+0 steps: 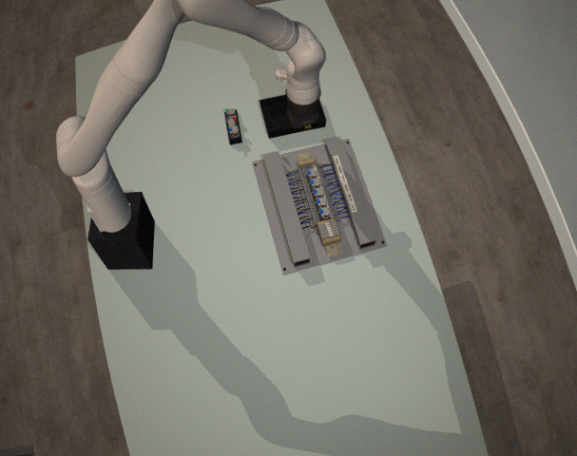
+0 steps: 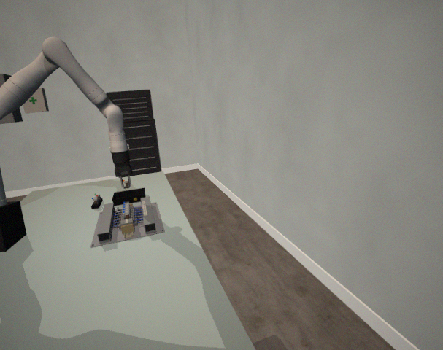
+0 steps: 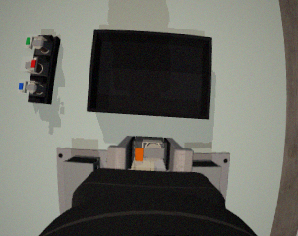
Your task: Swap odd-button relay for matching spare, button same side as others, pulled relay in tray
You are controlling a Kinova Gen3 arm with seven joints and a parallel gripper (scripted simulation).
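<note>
My gripper (image 3: 149, 147) (image 2: 125, 183) is shut on a pale relay with an orange test button (image 3: 140, 155) and holds it in the air over the near edge of the empty black tray (image 3: 149, 73) (image 1: 274, 123) (image 2: 135, 194). In the top view my wrist hides the fingers. The grey relay panel (image 1: 278, 220) (image 2: 104, 226) (image 3: 66, 157) lies just on the near side of the tray, with a row of blue-button relays (image 1: 318, 195) down its middle. A small black spare holder (image 1: 233, 126) (image 2: 96, 203) (image 3: 45, 69) carries spares with green, red and blue buttons; the blue-button spare (image 3: 34, 88) sits at its near end.
The arm's black base block (image 1: 124, 236) stands at the left of the pale green table. A terminal block (image 1: 328, 233) sits at the row's end on the panel. The table edge and wooden floor run along the right.
</note>
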